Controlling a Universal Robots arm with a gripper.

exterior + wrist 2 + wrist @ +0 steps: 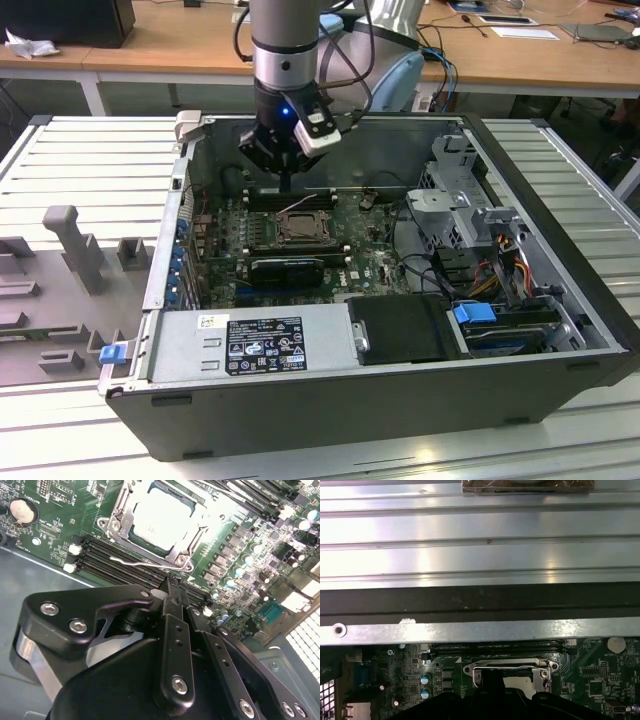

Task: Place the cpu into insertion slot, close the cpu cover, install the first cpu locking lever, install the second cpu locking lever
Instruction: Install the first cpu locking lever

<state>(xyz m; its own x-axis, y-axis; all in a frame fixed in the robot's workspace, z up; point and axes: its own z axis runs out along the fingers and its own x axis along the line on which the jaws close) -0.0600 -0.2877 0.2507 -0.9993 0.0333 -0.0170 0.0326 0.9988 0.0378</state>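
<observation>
Gripper (pixel 288 183) hangs tip-down inside the open grey sheet-metal case (pixel 330 420). Its matte black, screw-studded links fold to a narrow point, and the fingers (pixel 172 610) are pressed together with nothing visible between them.

Directly under and just beyond the tip run long, black, ribbed memory slots (pixel 97 554). A thin bent wire lever (pixel 140 563) of bright steel lies across them, angled out from the socket's near corner.

Just past that wire sits the slot (pixel 145 544) — a square socket with a dark inner edge, set on the green board (pixel 60 527). The cpu (pixel 160 512) is in it, a flat square chip with a pale, glossy face that catches the light. The cover (pixel 117 524), a thin stamped grey metal frame with rounded screw tabs at its corners, lies down over the slot, and the cpu shows through its large square window.

Farther off to one side of the gripper, a round silver coin cell (pixel 24 511) sits in its holder.
</observation>
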